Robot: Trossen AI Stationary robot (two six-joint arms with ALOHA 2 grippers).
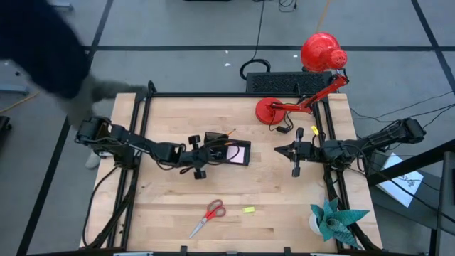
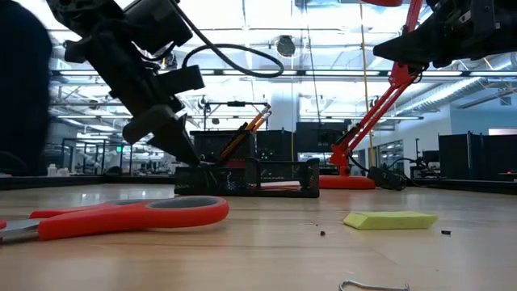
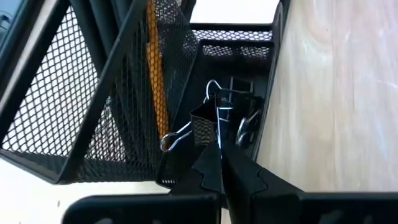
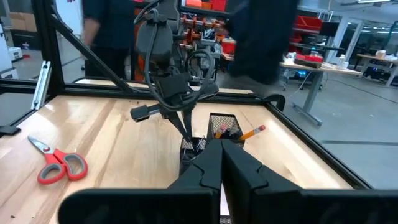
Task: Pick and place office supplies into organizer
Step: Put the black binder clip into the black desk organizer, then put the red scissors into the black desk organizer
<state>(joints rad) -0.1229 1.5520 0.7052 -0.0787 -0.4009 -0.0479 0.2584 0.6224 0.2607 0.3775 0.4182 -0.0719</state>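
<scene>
Scissors point(image 1: 207, 217) lie at the table's near edge, yellow piece point(image 1: 248, 210) just beside; farther back, left gripper point(image 1: 201, 154) pinches a black clip point(image 3: 208, 122) at the organizer point(image 1: 229, 151); right gripper point(image 1: 284, 150) hovers with fingers pressed together, holding nothing.

Workshop around a wooden bench point(image 1: 270, 192)

Ceiling lights point(image 2: 242, 16) are shining over dark racks, a grey floor point(image 1: 185, 28) is showing beyond the bench, and a person point(image 4: 261, 37) is standing by a far desk point(image 4: 323, 65).
</scene>
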